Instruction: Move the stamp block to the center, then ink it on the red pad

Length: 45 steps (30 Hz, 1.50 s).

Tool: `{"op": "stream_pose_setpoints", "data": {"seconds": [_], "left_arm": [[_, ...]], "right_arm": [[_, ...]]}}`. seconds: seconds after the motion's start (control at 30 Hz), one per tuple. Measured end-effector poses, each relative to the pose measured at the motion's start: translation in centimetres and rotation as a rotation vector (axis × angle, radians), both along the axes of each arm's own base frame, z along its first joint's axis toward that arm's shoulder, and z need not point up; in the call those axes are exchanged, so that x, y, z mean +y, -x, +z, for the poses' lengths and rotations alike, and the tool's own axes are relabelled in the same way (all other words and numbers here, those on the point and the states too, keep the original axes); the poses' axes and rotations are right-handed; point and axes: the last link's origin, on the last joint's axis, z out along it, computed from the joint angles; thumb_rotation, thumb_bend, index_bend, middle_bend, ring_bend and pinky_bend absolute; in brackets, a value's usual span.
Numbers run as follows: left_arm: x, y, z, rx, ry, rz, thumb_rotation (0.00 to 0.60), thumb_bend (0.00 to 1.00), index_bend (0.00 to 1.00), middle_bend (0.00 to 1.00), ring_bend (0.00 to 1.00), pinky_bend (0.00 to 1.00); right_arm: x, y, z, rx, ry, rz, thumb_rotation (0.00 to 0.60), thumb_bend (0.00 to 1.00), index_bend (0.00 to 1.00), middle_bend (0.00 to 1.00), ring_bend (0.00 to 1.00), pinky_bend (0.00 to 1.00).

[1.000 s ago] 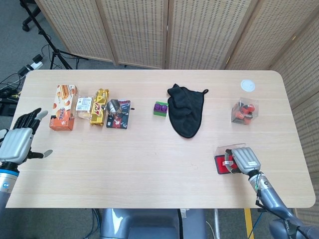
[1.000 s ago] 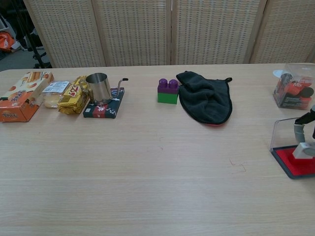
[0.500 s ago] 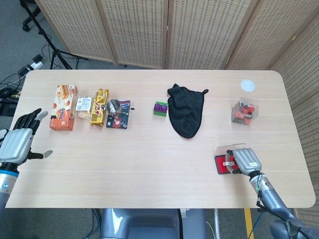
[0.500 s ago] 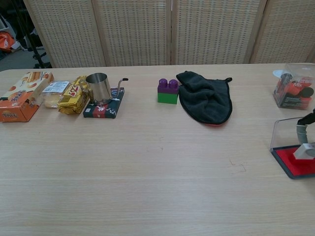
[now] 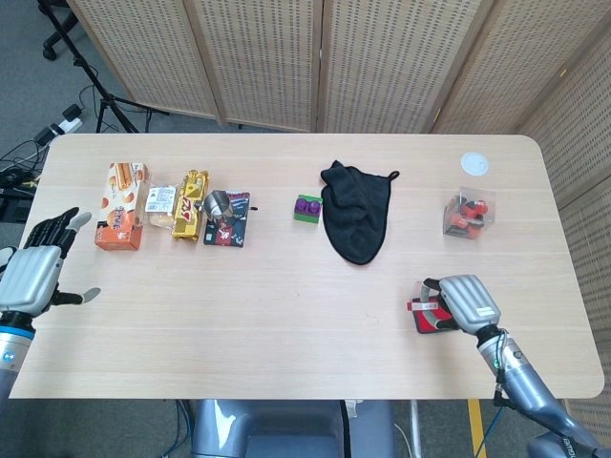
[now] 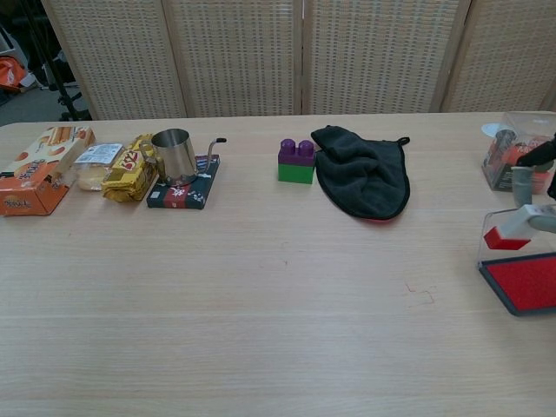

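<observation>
On the right near part of the table (image 5: 286,315), the right hand (image 5: 465,301) grips the stamp block (image 6: 506,236), raised clear of the red pad (image 6: 528,283) below it; its red face shows tilted, the fingers (image 6: 523,185) seemingly wrapped on its upper part, though the frame edge cuts this off. At the far left edge, the left hand (image 5: 36,271) rests with fingers spread, holding nothing.
</observation>
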Motion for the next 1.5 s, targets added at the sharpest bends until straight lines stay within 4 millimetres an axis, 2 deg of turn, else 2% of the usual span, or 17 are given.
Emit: {"op": "stream_pose_setpoints", "data": {"seconds": [0.13, 0.37, 0.77, 0.97, 1.27, 1.5], "left_arm": [[-0.1, 0.0, 0.1, -0.001, -0.001, -0.001, 0.600, 0.13, 0.00, 0.00, 0.00, 0.00], [0.0, 0.1, 0.1, -0.001, 0.003, -0.001, 0.600, 0.13, 0.00, 0.00, 0.00, 0.00], [0.0, 0.1, 0.0, -0.001, 0.009, -0.003, 0.600, 0.13, 0.00, 0.00, 0.00, 0.00], [0.0, 0.1, 0.0, 0.000, 0.011, -0.007, 0.600, 0.13, 0.00, 0.00, 0.00, 0.00], [0.0, 0.1, 0.0, 0.001, 0.014, -0.008, 0.600, 0.13, 0.00, 0.00, 0.00, 0.00], [-0.1, 0.1, -0.1, 0.000, 0.018, -0.009, 0.600, 0.12, 0.00, 0.00, 0.00, 0.00]], "right_arm": [[-0.4, -1.2, -0.7, 0.031, -0.031, 0.032, 0.600, 0.59, 0.58, 0.96, 0.90, 1.00], [-0.6, -3.7, -3.5, 0.055, -0.089, 0.073, 0.600, 0.60, 0.58, 0.96, 0.90, 1.00], [-0.5, -5.9, -7.5, 0.105, -0.122, 0.101, 0.600, 0.62, 0.58, 0.96, 0.90, 1.00], [-0.5, -5.8, -8.6, 0.139, -0.125, 0.096, 0.600, 0.62, 0.58, 0.96, 0.90, 1.00], [-0.7, -5.5, -9.2, 0.169, -0.135, 0.076, 0.600, 0.62, 0.58, 0.96, 0.90, 1.00], [-0.5, -5.3, -9.5, 0.176, -0.143, 0.069, 0.600, 0.52, 0.53, 0.96, 0.90, 1.00]]}}
